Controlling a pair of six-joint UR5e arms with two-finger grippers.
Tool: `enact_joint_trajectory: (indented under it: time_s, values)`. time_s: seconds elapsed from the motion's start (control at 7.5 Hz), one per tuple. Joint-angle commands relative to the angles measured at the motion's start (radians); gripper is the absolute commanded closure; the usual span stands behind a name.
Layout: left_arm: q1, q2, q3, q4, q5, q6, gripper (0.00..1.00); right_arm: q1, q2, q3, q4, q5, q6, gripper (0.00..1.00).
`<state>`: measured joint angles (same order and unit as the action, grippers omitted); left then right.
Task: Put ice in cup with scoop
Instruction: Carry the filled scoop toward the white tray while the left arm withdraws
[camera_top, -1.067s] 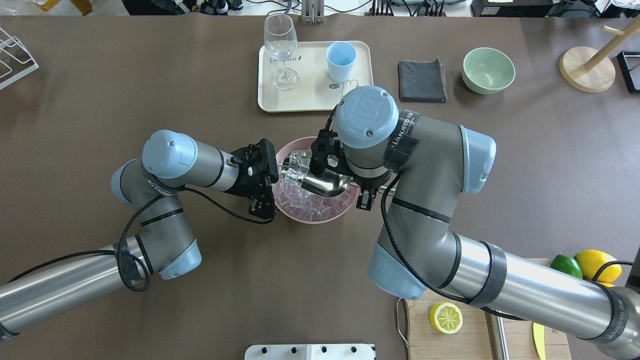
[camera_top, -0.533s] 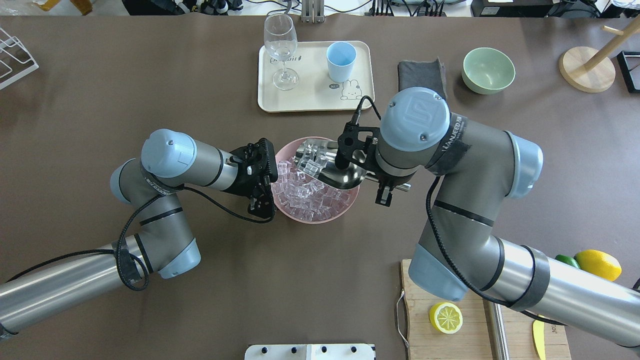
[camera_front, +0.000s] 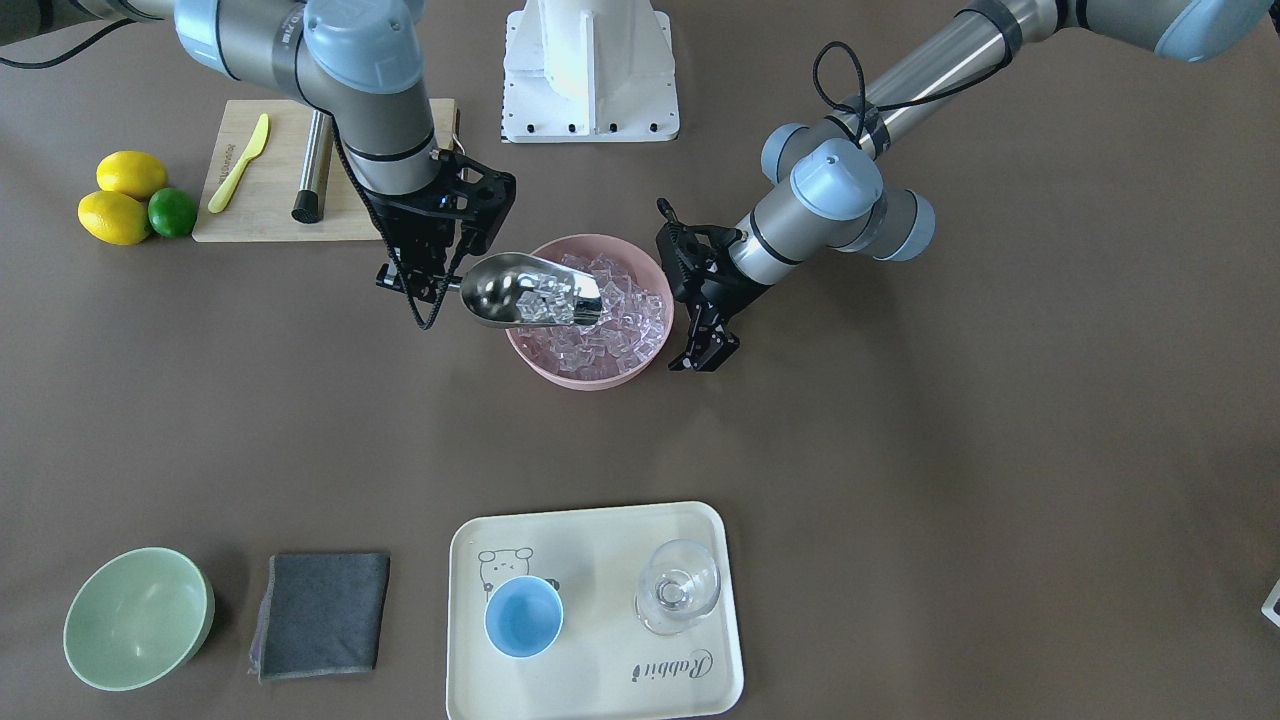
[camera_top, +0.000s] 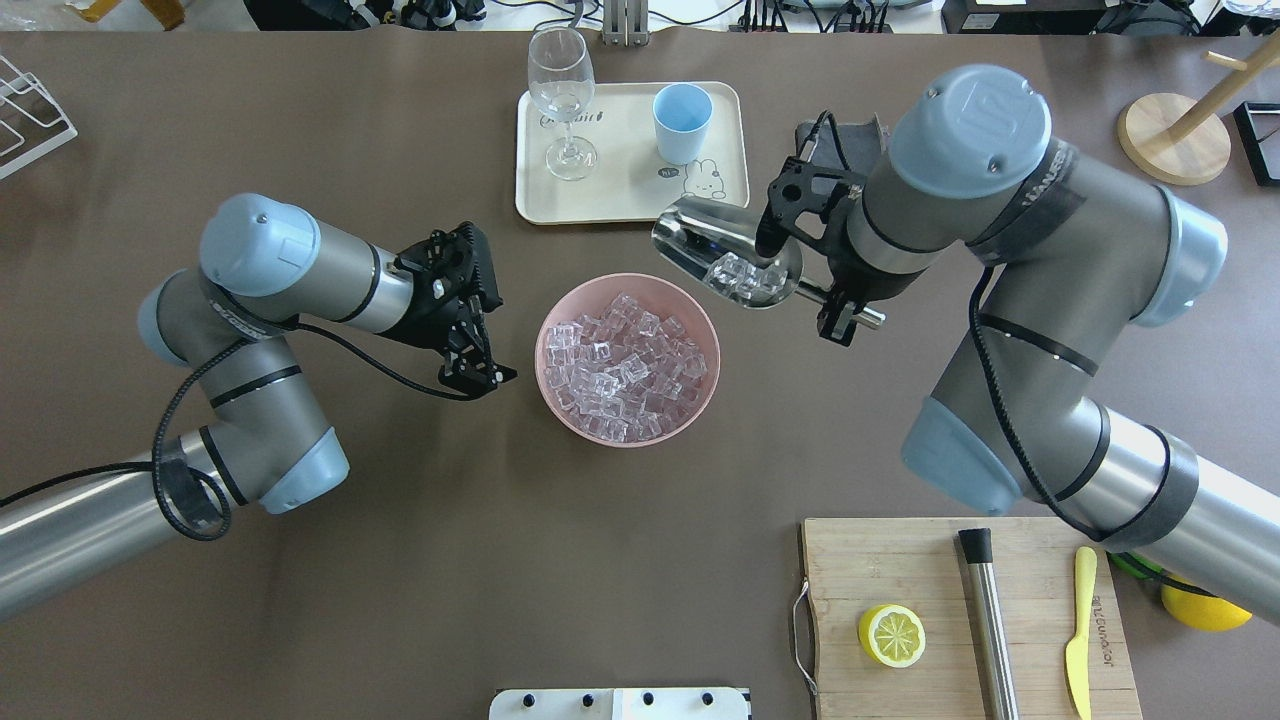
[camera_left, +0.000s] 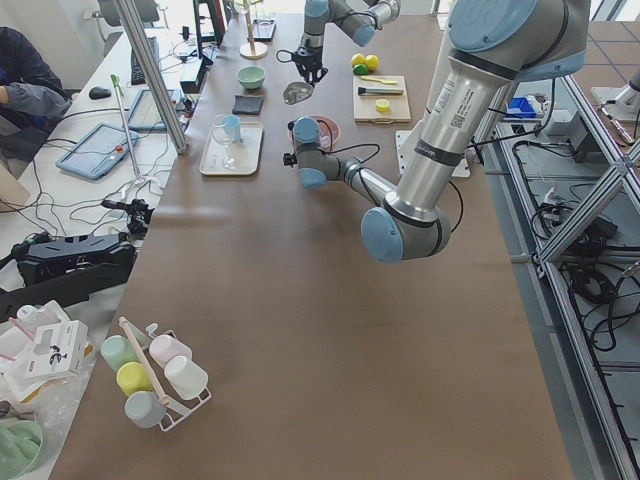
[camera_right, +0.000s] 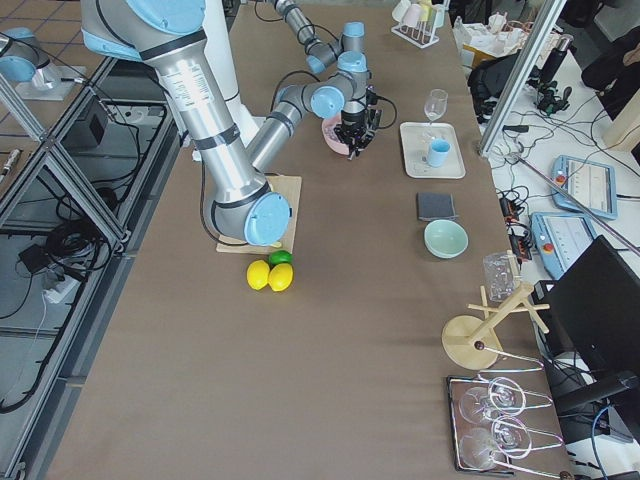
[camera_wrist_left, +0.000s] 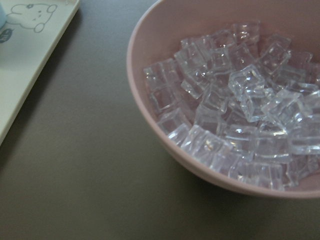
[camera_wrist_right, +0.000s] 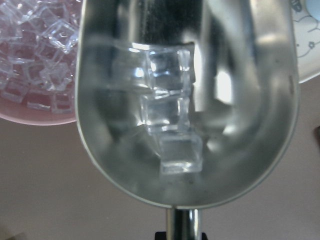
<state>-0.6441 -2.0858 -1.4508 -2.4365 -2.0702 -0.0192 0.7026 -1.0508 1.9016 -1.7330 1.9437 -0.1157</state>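
My right gripper (camera_top: 838, 300) is shut on the handle of the steel scoop (camera_top: 725, 260), held in the air just past the far right rim of the pink bowl (camera_top: 543, 385). The scoop trough (camera_wrist_right: 125, 100) holds three cubes of ice (camera_wrist_right: 172, 125). The bowl holds a heap of ice (camera_top: 625, 360), which also shows in the left wrist view (camera_wrist_left: 235, 115). The light-blue cup (camera_top: 682, 120) stands upright and empty on the cream tray (camera_top: 620, 190), beyond the scoop. My left gripper (camera_top: 478, 340) is open and empty, left of the bowl and apart from it.
A wine glass (camera_top: 562, 100) stands on the tray left of the cup. A grey cloth (camera_top: 845, 135) and a pale green bowl (camera_top: 977, 140) lie to the far right. A cutting board (camera_top: 900, 560) with a lemon half, a steel rod and a yellow knife is at the near right.
My right gripper has lifted the scoop with ice out of the bowl and carried it to the far right, toward the tray. My left gripper has drawn back left from the bowl's rim.
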Motion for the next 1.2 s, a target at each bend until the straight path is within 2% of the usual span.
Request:
enact_joint_trajectory:
  time_s: [0.0, 0.13, 0.27, 0.4, 0.53, 0.8, 1.07]
  values:
    - [-0.142, 0.123, -0.208, 0.292, -0.106, 0.007, 0.02, 0.176, -0.003, -0.073, -0.026, 0.134, 0.007, 1.00]
    - [-0.208, 0.145, -0.230, 0.397, -0.126, 0.007, 0.02, 0.254, 0.003, -0.137, -0.043, 0.191, 0.005, 1.00]
    - [-0.268, 0.170, -0.258, 0.459, -0.128, 0.005, 0.02, 0.340, 0.006, -0.206, -0.065, 0.295, -0.001, 1.00]
    - [-0.328, 0.185, -0.261, 0.515, -0.136, 0.005, 0.02, 0.360, 0.056, -0.278, -0.129, 0.337, -0.002, 1.00]
    - [-0.400, 0.203, -0.260, 0.584, -0.184, 0.004, 0.02, 0.360, 0.125, -0.349, -0.219, 0.337, -0.002, 1.00]
    - [-0.585, 0.268, -0.250, 0.713, -0.279, 0.004, 0.02, 0.359, 0.256, -0.494, -0.279, 0.334, 0.002, 1.00]
    - [-0.731, 0.367, -0.247, 0.812, -0.289, 0.004, 0.02, 0.341, 0.388, -0.597, -0.373, 0.316, 0.004, 1.00]
